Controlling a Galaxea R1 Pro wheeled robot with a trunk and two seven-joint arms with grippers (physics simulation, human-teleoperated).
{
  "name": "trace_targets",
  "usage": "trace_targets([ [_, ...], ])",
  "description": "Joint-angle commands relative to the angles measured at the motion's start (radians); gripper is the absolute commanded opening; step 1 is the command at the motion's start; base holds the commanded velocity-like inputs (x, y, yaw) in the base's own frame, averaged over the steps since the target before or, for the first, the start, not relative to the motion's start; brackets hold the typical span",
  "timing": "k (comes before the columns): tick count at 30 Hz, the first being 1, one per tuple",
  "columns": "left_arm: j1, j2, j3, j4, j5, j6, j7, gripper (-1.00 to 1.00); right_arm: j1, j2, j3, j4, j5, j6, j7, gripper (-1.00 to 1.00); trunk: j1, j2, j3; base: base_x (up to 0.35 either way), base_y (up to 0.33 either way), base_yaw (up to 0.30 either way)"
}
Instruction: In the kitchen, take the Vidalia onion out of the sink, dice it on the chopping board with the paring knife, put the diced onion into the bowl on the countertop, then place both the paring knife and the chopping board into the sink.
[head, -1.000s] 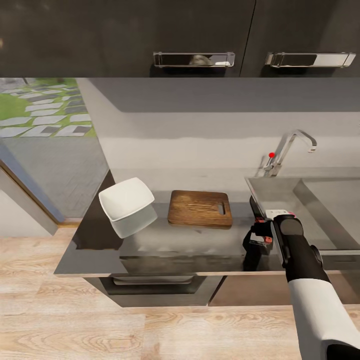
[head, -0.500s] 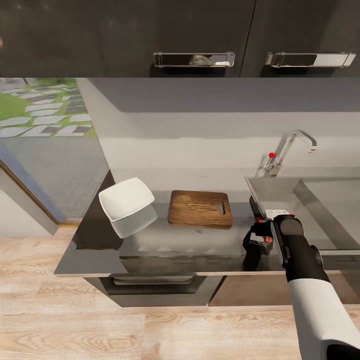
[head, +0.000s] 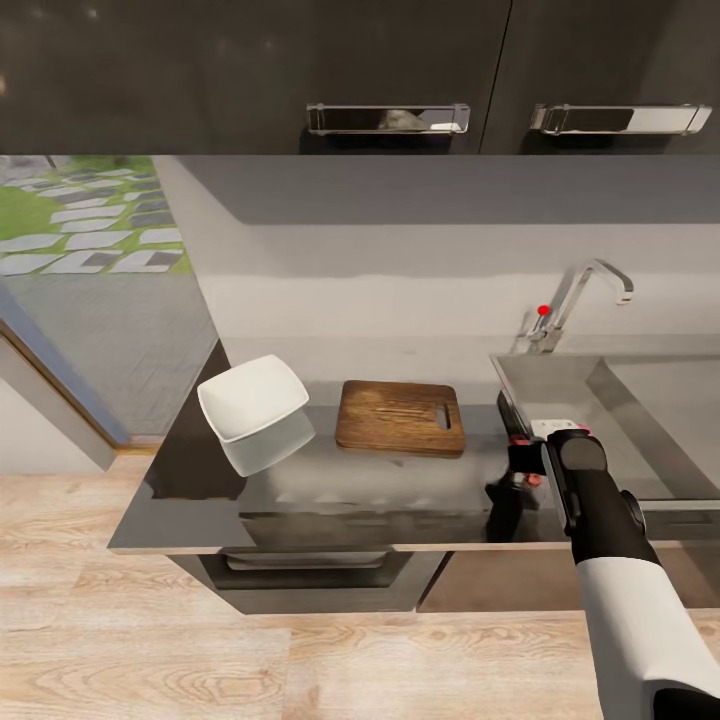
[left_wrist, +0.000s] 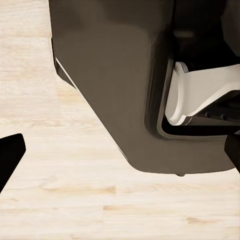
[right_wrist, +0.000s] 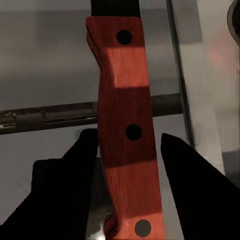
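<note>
Red-handled knife: slim paring knife (right_wrist: 125, 125), short red riveted handle, dark narrow blade; lying on the grey steel countertop (head: 330, 490) just left of the sink's near-left corner, blade pointing far.
Right gripper (head: 516, 478): black fingers either side of the red handle in the wrist view, one pad (right_wrist: 75, 185) touching it, the other just beside it; closing in, but can't tell if clamped yet.
Left gripper: can't tell finger state; wrist view gives pale wood floor (left_wrist: 65, 200) and robot body.
Board: thick dark-brown wooden chopping board (head: 399, 417) with slot handle, bare, flat on the counter, left of the knife.
Bowl: small white squarish bowl (head: 252, 397), left of the board, nothing visible inside.
Sink: stainless-steel basin (head: 620, 410) at right, chrome faucet (head: 580, 300) with red knob behind it; onion not spotted, the visible part of the basin looks bare.
Step in hand: probably gripping the knife handle.
Doing it well: stay centred on the handle between the rivets, squeeze square so it doesn't twist, lift straight up, keep the blade away from the sink edge.
</note>
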Motion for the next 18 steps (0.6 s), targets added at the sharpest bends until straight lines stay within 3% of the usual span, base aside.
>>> trace_targets([
  [1, 0.0, 0.0, 0.001, -0.002, 0.001, -0.001, -0.001, 1.0, -0.001, 0.0, -0.001, -0.001, -0.002, 0.005, 0.01, -1.0, 0.001, -0.002, -0.002, 0.0, 0.0, 0.0],
  [18, 0.0, 0.0, 0.001, -0.002, 0.001, -0.001, -0.001, 1.0, -0.001, 0.0, -0.001, -0.001, -0.004, 0.005, 0.01, -1.0, 0.001, -0.002, -0.002, 0.0, 0.0, 0.0],
])
